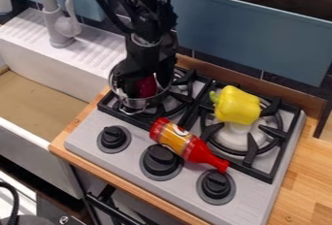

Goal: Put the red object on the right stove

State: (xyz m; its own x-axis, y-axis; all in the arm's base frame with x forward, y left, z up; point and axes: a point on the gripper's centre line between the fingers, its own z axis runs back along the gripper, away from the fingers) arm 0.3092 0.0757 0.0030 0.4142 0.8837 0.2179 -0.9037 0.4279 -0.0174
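The black gripper [144,69] hangs down into a metal pot [137,104] on the left burner. Inside the pot, right at the gripper's lower end, is a dark red, rounded object [147,87]; its lower part is hidden by the pot and part of it by the gripper. Whether the gripper holds it I cannot tell. The right stove burner [237,140] has a black grate, and a yellow bell pepper [237,105] rests on its back part.
A red bottle with an orange label [185,144] lies slanted across the stove's front, above the black knobs [160,161]. At the left are a white sink [39,139] and a faucet [57,23]. A blue box-like unit [253,35] stands behind the stove.
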